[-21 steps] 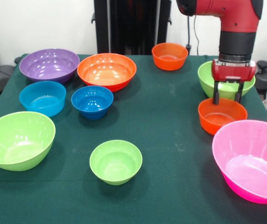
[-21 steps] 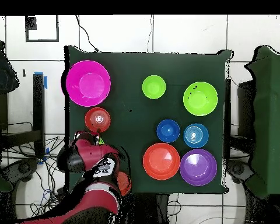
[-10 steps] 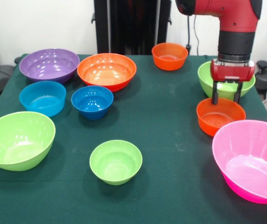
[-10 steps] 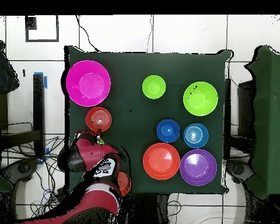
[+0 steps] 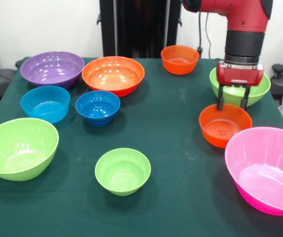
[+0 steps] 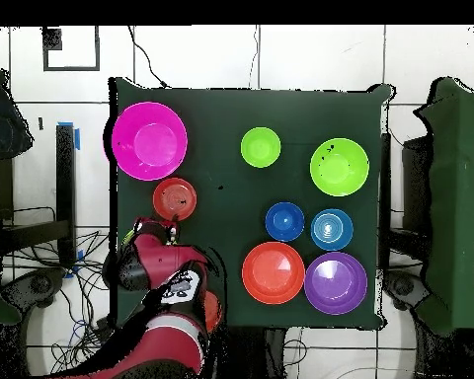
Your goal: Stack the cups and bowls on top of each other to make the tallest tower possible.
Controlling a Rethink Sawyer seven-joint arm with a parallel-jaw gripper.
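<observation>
Gripper [image 5: 233, 104] fingers are seen straddling the far rim of a small glossy orange plastic bowl [image 5: 225, 125], one dark finger on each side of the wall, but the gripper is wide open, so the bowl is not held by its rim. In the front view the bowl lies directly below and slightly nearer than the red wrist, at the right side of the green table [image 5: 181, 173], mouth upward. Being round, the bowl has no long axis; only its upright opening matters. Just behind it a lime green plastic bowl [image 5: 242, 89] is partly hidden by the wrist, and a large pink plastic bowl [image 5: 267, 168] sits just beside it on the near right. No stack is visible yet, so the coming move is judged to turn on carrying the orange bowl onto a neighbouring one. The remaining bowls stand well apart on the left.
</observation>
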